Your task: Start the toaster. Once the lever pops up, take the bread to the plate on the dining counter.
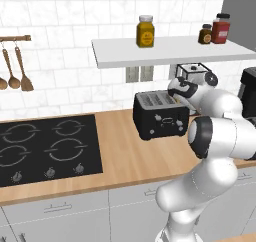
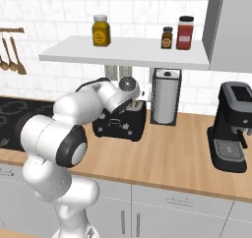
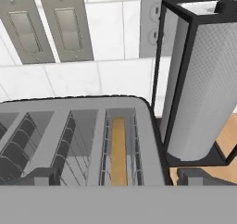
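The black toaster [image 1: 157, 117] stands on the wood counter near the wall, also seen as toaster [image 2: 120, 124]. In the hand view I look at a slant across the toaster top [image 3: 152, 140]. A tan bread slice [image 3: 119, 149] sits low in the slot nearest the paper towel roll. My gripper [image 3: 121, 177] hovers just above the toaster's right end, open, with one dark fingertip [image 3: 39, 177] on each side and nothing between them. The plate and the dining counter are out of view.
A paper towel roll in a black holder [image 3: 199, 89] stands right beside the toaster. A black coffee machine [image 2: 231, 129] is further right. The black hob [image 1: 47, 148] lies to the left. A white shelf [image 1: 165, 48] with jars hangs overhead; wall switches [image 3: 46, 26] are behind.
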Available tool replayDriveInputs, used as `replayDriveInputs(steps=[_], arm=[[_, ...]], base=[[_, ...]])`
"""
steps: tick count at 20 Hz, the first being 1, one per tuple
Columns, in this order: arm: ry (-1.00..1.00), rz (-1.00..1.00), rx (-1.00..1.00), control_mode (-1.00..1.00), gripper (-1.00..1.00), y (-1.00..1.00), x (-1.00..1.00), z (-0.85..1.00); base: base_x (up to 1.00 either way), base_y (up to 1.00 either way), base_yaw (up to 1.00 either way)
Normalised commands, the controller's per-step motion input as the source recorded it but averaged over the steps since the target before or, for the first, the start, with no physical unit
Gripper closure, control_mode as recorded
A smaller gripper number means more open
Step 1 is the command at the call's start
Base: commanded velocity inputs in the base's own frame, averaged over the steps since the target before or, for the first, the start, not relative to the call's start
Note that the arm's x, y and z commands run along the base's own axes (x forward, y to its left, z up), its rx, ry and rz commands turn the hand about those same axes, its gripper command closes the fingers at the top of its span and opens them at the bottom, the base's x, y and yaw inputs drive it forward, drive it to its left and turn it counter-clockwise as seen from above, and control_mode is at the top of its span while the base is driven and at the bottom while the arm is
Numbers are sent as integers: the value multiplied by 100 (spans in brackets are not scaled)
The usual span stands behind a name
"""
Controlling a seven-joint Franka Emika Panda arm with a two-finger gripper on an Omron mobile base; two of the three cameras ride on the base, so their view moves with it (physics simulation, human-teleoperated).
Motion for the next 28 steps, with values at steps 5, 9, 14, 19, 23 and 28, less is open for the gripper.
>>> replayDriveInputs(steps=[5,9,14,19,23,28], arm=[[-6,0,0,-100,-100,-1,0,-25],[-1,0,0,-100,-100,0,0,-8],[0,0,0,-100,-100,0,1,0],[0,0,0,-100,-100,5,1,0],[0,0,0,-100,-100,5,4,0],[0,0,0,-100,-100,0,4,0]], base=[[0,0,0],[0,0,0],[0,0,0],[0,0,0],[0,0,0],[0,0,0]])
